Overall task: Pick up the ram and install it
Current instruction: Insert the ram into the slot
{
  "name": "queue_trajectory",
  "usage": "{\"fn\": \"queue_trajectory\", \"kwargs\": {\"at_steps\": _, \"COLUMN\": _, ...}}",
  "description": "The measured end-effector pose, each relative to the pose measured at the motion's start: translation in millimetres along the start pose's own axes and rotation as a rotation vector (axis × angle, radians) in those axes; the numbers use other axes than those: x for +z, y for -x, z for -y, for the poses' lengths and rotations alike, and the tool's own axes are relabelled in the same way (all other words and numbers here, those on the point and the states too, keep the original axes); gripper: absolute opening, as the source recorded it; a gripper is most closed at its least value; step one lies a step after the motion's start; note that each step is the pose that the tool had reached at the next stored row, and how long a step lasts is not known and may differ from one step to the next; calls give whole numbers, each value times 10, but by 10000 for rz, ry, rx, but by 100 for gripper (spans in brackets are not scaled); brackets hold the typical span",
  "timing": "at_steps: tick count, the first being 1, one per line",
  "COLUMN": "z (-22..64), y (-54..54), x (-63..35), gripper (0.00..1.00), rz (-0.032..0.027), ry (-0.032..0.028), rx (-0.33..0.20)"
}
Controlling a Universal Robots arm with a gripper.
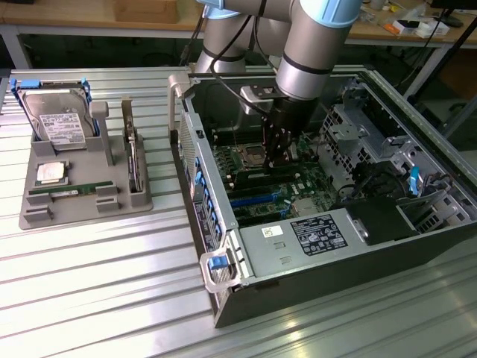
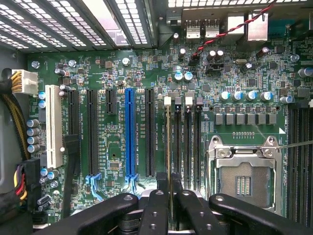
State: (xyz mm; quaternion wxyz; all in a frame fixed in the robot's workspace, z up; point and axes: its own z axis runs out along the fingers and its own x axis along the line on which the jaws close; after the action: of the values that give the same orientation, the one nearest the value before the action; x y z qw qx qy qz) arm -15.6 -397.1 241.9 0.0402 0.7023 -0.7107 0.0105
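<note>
Fingers (image 2: 157,208) on the arm's end stand narrow, pinching the ram (image 2: 169,147) between them. In the wrist view the ram shows edge-on as a thin line. It is upright and lined up with the black memory slot that has a white latch (image 2: 167,101) at its far end. Whether its lower edge is seated in that slot cannot be told. More black memory slots (image 2: 188,142) run just beside it, and next to those is the open CPU socket (image 2: 243,171). A blue expansion slot (image 2: 129,132) and a white one (image 2: 53,125) lie farther off on the green motherboard (image 2: 122,73).

In the exterior view the fingers (image 1: 277,153) reach down into the open computer case (image 1: 223,298), just at three o'clock of the socket (image 1: 250,156), with the arm (image 1: 313,45) rising toward twelve o'clock. At nine o'clock of the case, well apart from it, a gray tray (image 1: 82,212) sits on the ribbed metal tabletop (image 1: 112,298). The tray holds a hard drive (image 1: 59,119), a square silver processor chip (image 1: 51,173), an upright card with a metal bracket (image 1: 133,160) and another green memory stick (image 1: 71,192) lying along the tray's six o'clock side.
</note>
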Motion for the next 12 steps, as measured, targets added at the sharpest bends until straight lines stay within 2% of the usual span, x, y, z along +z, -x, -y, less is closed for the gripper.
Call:
{"fn": "queue_trajectory", "kwargs": {"at_steps": 3, "z": 0, "y": 0, "x": 0, "gripper": 13, "rz": -2, "ry": 3, "rx": -1}}
{"fn": "queue_trajectory", "kwargs": {"at_steps": 6, "z": 9, "y": 0, "x": -4, "gripper": 13, "rz": -8, "ry": 53, "rx": -4}}
{"fn": "queue_trajectory", "kwargs": {"at_steps": 12, "z": 35, "y": 0, "x": -5, "gripper": 13, "rz": -8, "ry": 66, "rx": -5}}
